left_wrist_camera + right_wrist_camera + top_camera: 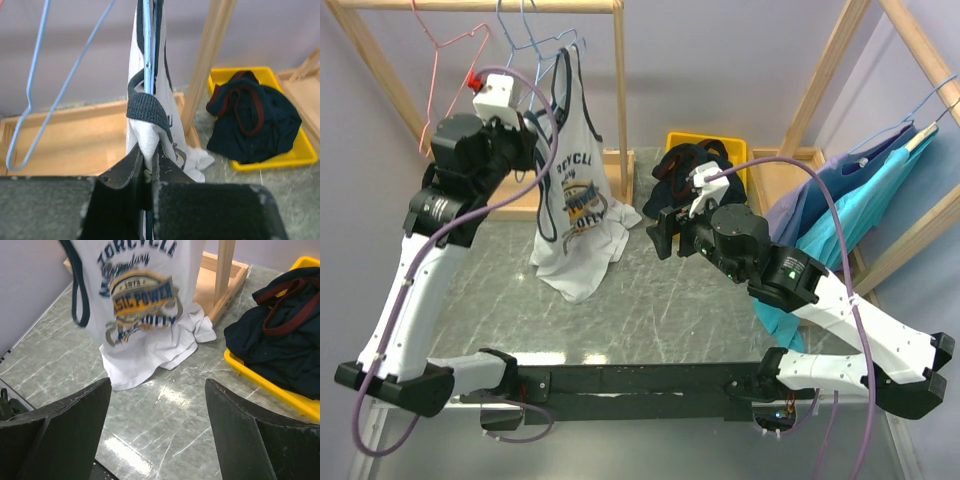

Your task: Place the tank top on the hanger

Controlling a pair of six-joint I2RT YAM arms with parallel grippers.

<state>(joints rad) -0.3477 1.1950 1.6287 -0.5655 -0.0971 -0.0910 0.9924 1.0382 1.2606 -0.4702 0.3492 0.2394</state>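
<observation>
The tank top [575, 190] is hanging in the upper left-centre of the overhead view, its upper part draped along a light-blue hanger [552, 62] that is hooked on the wooden rail [470, 5] at the top of the frame. Its hem is pooling on the grey marbled counter [650, 310], beside the foot of the wooden post [620, 95].

The left gripper [148, 165] is reaching up at the upper left of the overhead view. In the left wrist view its jaws are pressing together on a fold of white cloth and navy trim of the tank top, right under the hanger's blue wire [147, 45], which is running straight up the middle of that frame.

A second light-blue hanger [30, 100] is hanging free at the left of the wrist view, and a pink hanger [445, 70] is hanging at the far upper left of the overhead view.

The right gripper [157, 430] is hovering low over the counter at the centre of the overhead view, with its jaws standing wide apart and gripping nothing. In the right wrist view the shirt's printed chest graphic is showing at the upper left.

A dark navy garment [280, 330] is lying in a yellow tray [260, 385] at the upper centre of the overhead view. Teal and purple shirts [840, 220] are hanging at the right edge.
</observation>
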